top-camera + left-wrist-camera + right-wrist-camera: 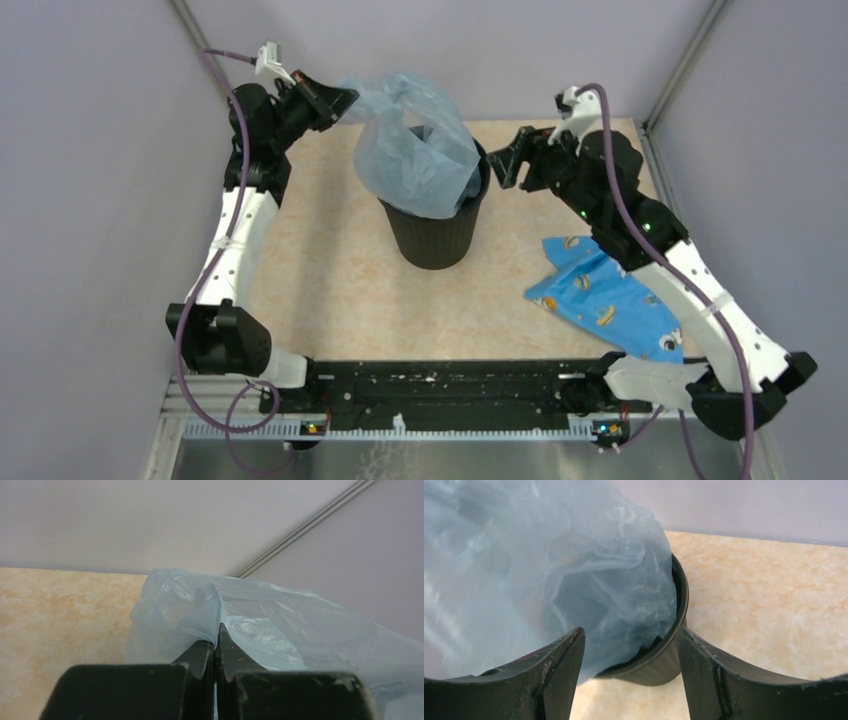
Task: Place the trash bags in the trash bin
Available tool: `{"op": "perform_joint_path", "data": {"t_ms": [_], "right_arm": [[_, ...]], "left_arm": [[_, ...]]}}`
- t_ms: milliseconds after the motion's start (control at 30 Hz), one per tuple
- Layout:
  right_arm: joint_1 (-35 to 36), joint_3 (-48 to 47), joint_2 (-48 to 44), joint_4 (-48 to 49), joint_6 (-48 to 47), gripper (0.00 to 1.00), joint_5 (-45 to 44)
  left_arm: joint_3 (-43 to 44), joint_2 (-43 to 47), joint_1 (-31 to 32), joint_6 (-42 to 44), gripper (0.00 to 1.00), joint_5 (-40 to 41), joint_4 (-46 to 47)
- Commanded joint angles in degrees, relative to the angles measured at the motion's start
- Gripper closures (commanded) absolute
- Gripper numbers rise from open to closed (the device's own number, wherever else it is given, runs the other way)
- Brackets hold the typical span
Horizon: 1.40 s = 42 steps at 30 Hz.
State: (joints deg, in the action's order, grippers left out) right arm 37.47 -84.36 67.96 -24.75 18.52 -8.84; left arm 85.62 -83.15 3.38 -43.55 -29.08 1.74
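Note:
The pale grey-blue trash bag hangs partly inside the round black trash bin and drapes over its left and front rim. My left gripper is shut on the bag's upper left edge and holds it up behind the bin; the left wrist view shows the film pinched between closed fingers. My right gripper is open and empty just right of the bin's rim. The right wrist view shows the bin and bag ahead of my spread gripper.
A blue patterned cloth lies on the beige table to the right of the bin, under my right arm. Grey walls close the back and both sides. A black rail runs along the near edge.

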Motion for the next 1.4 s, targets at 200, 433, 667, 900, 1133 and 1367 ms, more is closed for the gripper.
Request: {"op": "perform_joint_path", "data": {"t_ms": [200,433,667,900,1133,1367], "right_arm": [[0.3,14.1,-15.2,8.1,-2.9,0.23,15.2],[3.5,20.8,-16.6,17.1,-3.8,0.18,25.9],[10.7,18.0,-8.5,21.6,-4.7,0.18,15.6],[11.1,17.5,-3.5,26.7,-0.9,0.4,3.9],[11.1,13.5,1.3,17.6,-2.5,0.95,-13.4],[11.1,15.0,1.8,13.5,-5.1,1.0,-17.6]], "left_arm": [[1.8,0.2,0.1,-0.2,1.0,-0.2,2.6],[1.8,0.1,0.1,-0.8,1.0,-0.6,2.9],[1.7,0.0,0.3,-1.7,1.0,-1.2,3.4],[2.9,-0.3,1.4,-2.2,1.0,-2.1,3.6],[4.2,-1.1,2.9,-3.1,1.0,-3.7,3.6],[4.4,-1.0,3.3,-4.0,1.0,-6.3,3.4]]}}
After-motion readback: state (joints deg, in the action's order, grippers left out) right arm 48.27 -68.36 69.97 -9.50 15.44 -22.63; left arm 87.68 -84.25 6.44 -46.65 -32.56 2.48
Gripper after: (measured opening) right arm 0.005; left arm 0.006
